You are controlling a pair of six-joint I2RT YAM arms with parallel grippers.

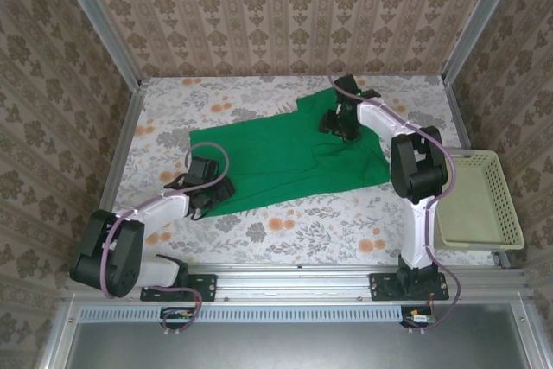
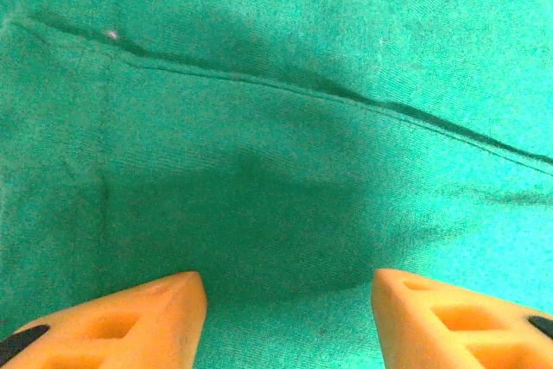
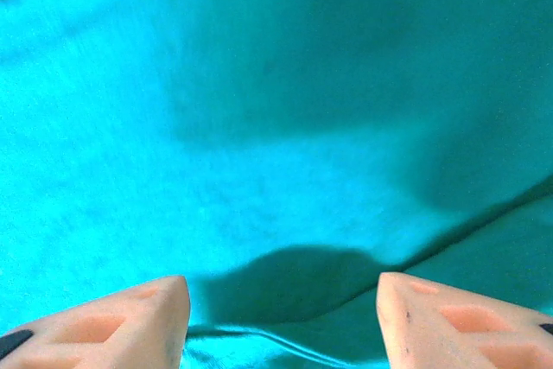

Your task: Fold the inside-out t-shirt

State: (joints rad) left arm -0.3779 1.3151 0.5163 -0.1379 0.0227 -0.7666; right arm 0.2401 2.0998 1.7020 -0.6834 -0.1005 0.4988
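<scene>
basket (image 1: 479,205) overhead, t-shirt (image 2: 259,213) seam (image 2: 346,97) at left wrist

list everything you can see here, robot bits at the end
t-shirt: one, bright green, spread wrinkled across the middle of the table
basket: one, pale yellow-green, at the table's right edge, apart from the shirt
table cover: one, white with grey and orange flowers, under everything
walls: three, beige patterned wallpaper, around the far and side edges
frame rail: one, silver metal, along the near edge under the arm bases
left arm: one, white and black, reaching to the shirt's near left edge
right arm: one, white and black, reaching to the shirt's far right part
left gripper: one, orange fingers, open over the cloth
right gripper: one, orange fingers, open over a fold
</scene>
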